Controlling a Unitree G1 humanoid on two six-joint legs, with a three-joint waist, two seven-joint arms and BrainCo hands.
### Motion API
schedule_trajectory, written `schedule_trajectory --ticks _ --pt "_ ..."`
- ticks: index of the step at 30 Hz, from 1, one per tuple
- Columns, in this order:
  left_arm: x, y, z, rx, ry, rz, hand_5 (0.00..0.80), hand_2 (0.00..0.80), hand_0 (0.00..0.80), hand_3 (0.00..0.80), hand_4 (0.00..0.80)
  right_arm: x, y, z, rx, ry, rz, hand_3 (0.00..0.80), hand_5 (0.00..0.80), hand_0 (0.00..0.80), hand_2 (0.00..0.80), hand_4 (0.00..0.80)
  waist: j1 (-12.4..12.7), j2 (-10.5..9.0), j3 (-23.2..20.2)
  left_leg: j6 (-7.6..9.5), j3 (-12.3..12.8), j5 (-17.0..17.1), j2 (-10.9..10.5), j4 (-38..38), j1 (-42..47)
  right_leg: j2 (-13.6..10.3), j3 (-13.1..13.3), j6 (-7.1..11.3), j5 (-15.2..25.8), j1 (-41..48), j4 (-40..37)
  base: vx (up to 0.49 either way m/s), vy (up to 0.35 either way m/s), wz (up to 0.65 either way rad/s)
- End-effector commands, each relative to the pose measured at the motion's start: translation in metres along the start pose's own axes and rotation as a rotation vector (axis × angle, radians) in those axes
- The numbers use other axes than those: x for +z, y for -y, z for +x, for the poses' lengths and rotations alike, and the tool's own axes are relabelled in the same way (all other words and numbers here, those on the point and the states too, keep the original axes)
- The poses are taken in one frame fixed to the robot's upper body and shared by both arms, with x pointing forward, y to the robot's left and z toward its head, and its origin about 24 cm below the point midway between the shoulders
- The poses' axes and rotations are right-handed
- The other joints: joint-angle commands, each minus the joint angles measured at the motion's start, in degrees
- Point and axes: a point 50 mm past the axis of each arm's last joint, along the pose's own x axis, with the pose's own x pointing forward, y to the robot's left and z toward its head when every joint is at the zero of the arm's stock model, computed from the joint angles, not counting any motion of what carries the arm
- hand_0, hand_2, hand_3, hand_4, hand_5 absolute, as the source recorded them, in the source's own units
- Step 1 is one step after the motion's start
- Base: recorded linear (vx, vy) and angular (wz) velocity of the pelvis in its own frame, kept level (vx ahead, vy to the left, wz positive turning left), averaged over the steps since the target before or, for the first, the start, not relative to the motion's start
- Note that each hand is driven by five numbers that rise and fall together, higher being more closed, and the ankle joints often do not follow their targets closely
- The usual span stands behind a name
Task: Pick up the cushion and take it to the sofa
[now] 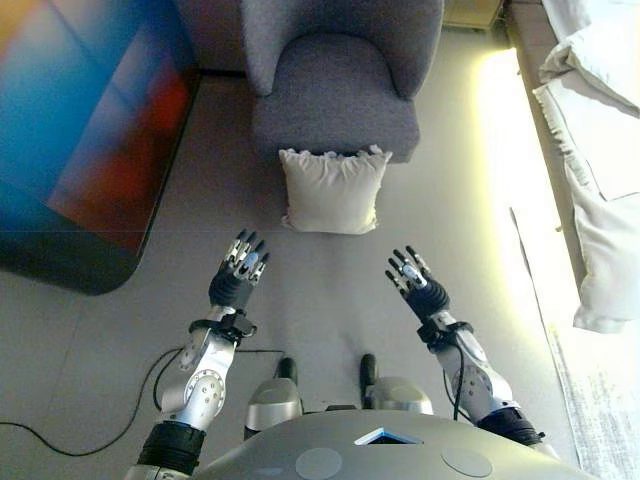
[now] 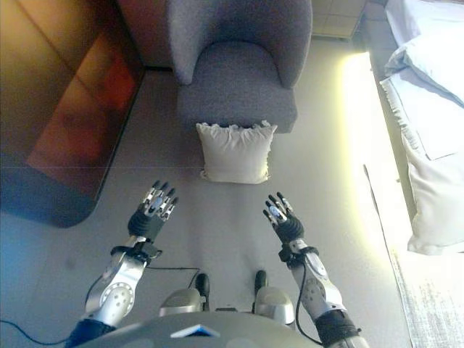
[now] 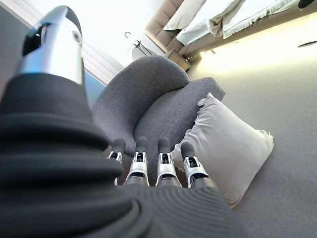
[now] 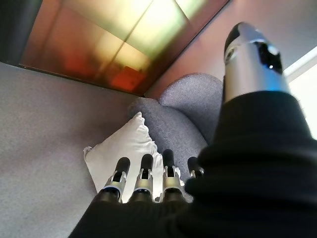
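Left hand (image 1: 238, 270), right hand (image 1: 412, 279): nearest you, both raised with fingers straight and spread, holding nothing, set either side of the centre line, probably so you can close on the target from both flanks.
Cushion (image 1: 333, 190): cream, frilled edge, standing on the floor, propped against the front of the grey armchair (image 1: 335, 95); well ahead of both hands, untouched.

Head eyes look straight down; wrist cameras (very close) face forward, all sharing the cushion (image 1: 333, 190).
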Motion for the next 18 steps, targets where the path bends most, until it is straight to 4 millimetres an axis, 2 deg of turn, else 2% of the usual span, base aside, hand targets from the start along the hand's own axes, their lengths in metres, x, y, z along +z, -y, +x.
schedule_trajectory --ticks 1,6,7,8,10,11,13,14,16,18 --pt "0.027 0.01 0.004 -0.081 0.107 0.053 0.0 0.0 0.0 0.0 0.0 0.022 -0.018 0.005 0.09 0.116 0.002 0.0 0.0 0.0 0.0 0.0 0.67 -1.49 -1.41 1.32 -0.72 -4.8 -1.07 8.12 -5.14 -5.28 -1.0 4.96 -1.01 -1.67 4.54 0.017 0.131 0.04" --pt "0.029 0.009 0.008 -0.083 0.101 0.08 0.0 0.0 0.0 0.0 0.0 0.025 -0.025 0.01 0.101 0.135 0.013 0.0 0.0 0.0 0.0 0.0 0.5 -1.17 -0.55 2.56 -0.28 -5.36 -1.74 8.88 -5.97 -7.14 -0.7 6.27 -1.85 -3.87 8.81 0.004 0.13 0.03" --pt "0.029 0.009 0.009 -0.083 0.096 0.08 0.0 0.0 0.0 0.0 0.0 0.025 -0.026 0.011 0.092 0.134 0.016 0.0 0.0 0.0 0.0 0.0 0.64 -1.1 -0.61 3.16 -0.22 -5.41 -1.89 9.22 -6.53 -7.38 -0.59 6.3 -3.01 -3.79 10.62 0.0 0.146 -0.01" --pt "0.03 0.009 0.01 -0.09 0.094 0.083 0.0 0.0 0.0 0.0 0.0 0.025 -0.025 0.011 0.086 0.139 0.02 0.0 0.0 0.0 0.0 0.0 0.73 -1.1 -0.61 4.03 -0.33 -5.68 -2.24 9.79 -7.18 -7.6 -0.5 6.1 -3.56 -4.24 14.13 -0.007 0.17 -0.02" --pt "0.031 0.01 0.011 -0.11 0.096 0.091 0.0 0.0 0.0 0.0 0.0 0.024 -0.024 0.008 0.078 0.15 0.028 0.0 0.0 0.0 0.0 0.0 0.7 -1.22 -0.3 5.87 -0.44 -6.65 -3.23 10.95 -8.03 -8.29 -0.9 5.62 -1.68 -7.53 22.56 -0.026 0.183 0.02" --pt "0.032 0.01 0.011 -0.114 0.099 0.095 0.0 0.0 0.0 0.0 0.0 0.023 -0.023 0.006 0.07 0.154 0.03 0.0 0.0 0.0 0.0 0.0 0.8 -0.69 -0.1 6.55 -0.4 -6.96 -3.17 11.18 -8.15 -8.73 -1.35 5.19 -0.73 -9.14 28.2 -0.028 0.253 0.02" --pt "0.03 0.01 0.01 -0.111 0.1 0.093 0.0 0.0 0.0 0.0 0.0 0.019 -0.02 0.003 0.055 0.153 0.033 0.0 0.0 0.0 0.0 0.0 0.37 0.87 1.03 6.86 -0.39 -7.61 -2.74 12.41 -7.65 -9.19 -0.29 3.56 1.4 -15.69 41.53 0.024 0.263 -0.02" --pt "0.03 0.009 0.01 -0.108 0.097 0.09 0.0 0.0 0.0 0.0 0.0 0.018 -0.018 0.002 0.051 0.152 0.035 0.0 0.0 0.0 0.0 0.0 0.21 1.1 1.28 6.84 -0.42 -8.03 -2.79 12.89 -7.27 -8.89 0.0 3.38 1.72 -17.11 43.82 0.088 0.183 0.04" --pt "0.031 0.008 0.01 -0.1 0.091 0.082 0.0 0.0 0.0 0.0 0.0 0.017 -0.017 0.001 0.055 0.153 0.04 0.0 0.0 0.0 0.0 0.0 0.18 0.91 1.38 6.81 -0.31 -8.72 -3.31 13.42 -6.42 -9.57 -0.81 3.39 2.99 -17.92 43.9 0.148 0.073 0.09" --pt "0.031 0.005 0.009 -0.087 0.082 0.088 0.0 0.0 0.0 0.0 0.0 0.016 -0.015 0.0 0.054 0.153 0.044 0.0 0.0 0.0 0.0 0.0 -0.17 -0.01 1.42 6.58 0.01 -9.7 -4.03 13.72 -5.15 -9.87 -1.34 4.0 4.76 -17.52 38.57 0.221 -0.047 0.11"
